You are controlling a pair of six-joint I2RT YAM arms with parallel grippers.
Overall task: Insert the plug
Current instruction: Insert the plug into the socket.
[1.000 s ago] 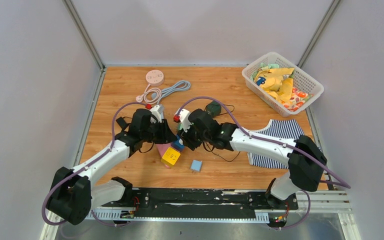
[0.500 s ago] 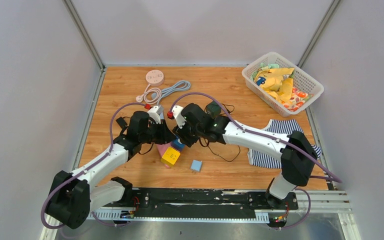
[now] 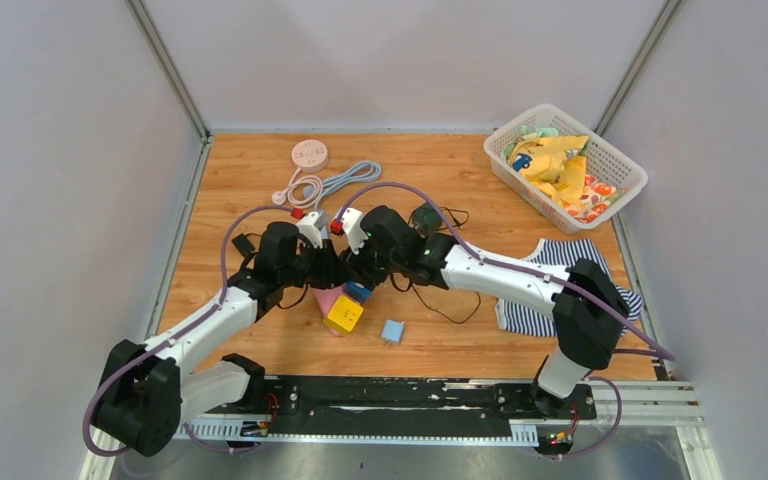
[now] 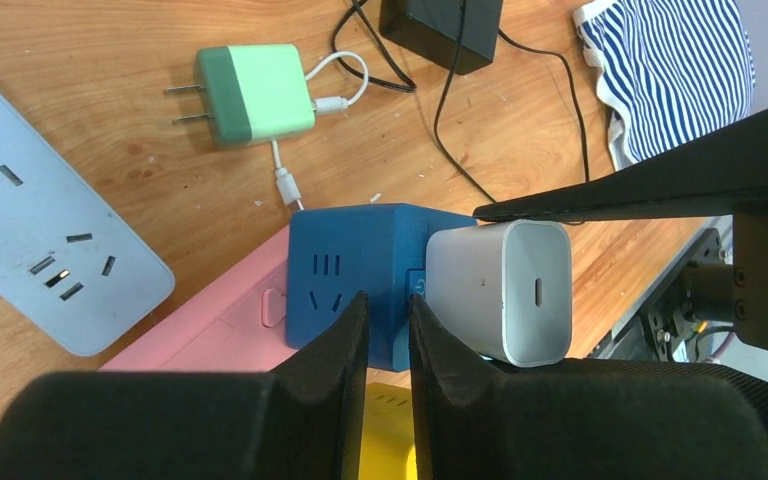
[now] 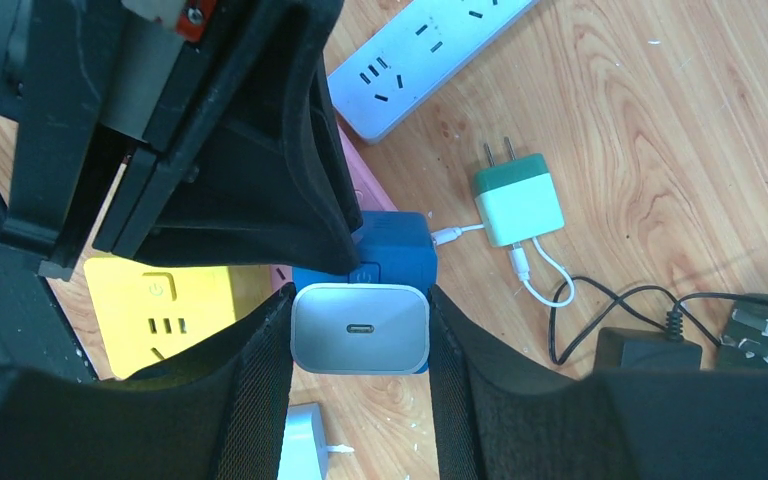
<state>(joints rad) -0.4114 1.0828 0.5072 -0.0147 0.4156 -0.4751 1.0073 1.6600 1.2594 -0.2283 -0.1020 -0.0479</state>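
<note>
Your right claw (image 5: 360,335) grips the white charger (image 5: 360,325) flush against the blue socket cube (image 4: 345,265); your left claw (image 4: 388,325), nearly closed, touches that cube

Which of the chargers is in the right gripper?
The white charger, pinched by the right gripper beside the blue socket cube; the green charger lies free, untouched.

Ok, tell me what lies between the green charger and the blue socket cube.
Left wrist view: only the white cable from the green charger, its loose end lying close to the blue socket cube.
</note>
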